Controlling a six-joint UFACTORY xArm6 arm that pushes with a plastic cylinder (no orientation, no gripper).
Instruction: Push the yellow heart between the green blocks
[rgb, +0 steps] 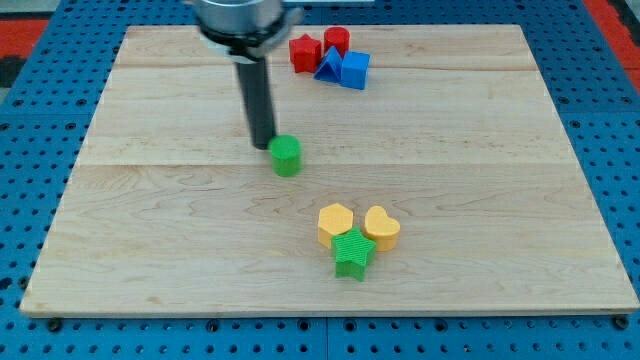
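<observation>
A: What takes up most of the frame?

B: A pale wooden board (480, 120) with plank seams, lying on a blue pegboard table (610, 150). Next in size is the dark rod coming down from the upper left of centre, and my tip (264, 146) sits on the board just at the left of a small green block (286, 156), a squat round cylinder, touching it or nearly so.

A: Is the claw apart or together?

B: There is no claw to report; the arm ends in that plain rod, so nothing opens or clamps.

A: Why would the tip be there?

B: I judge it is placed behind that green piece to slide it toward the lower right, since the two greens are well apart and the gap between them needs shaping.

A: And the task's thing?

B: The yellow heart-shaped block (381, 227) is lower right of centre, beside a yellow hexagonal block (335, 223) on its left. A green star-shaped block (352, 253) sits just below them, touching both.

A: Anything else?

B: At the top centre, a tight cluster: two red blocks (305, 52) whose shapes I can't fix, with a blue triangular block (328, 65) and a blue cube-like block (355, 70). They look out of the way.
</observation>
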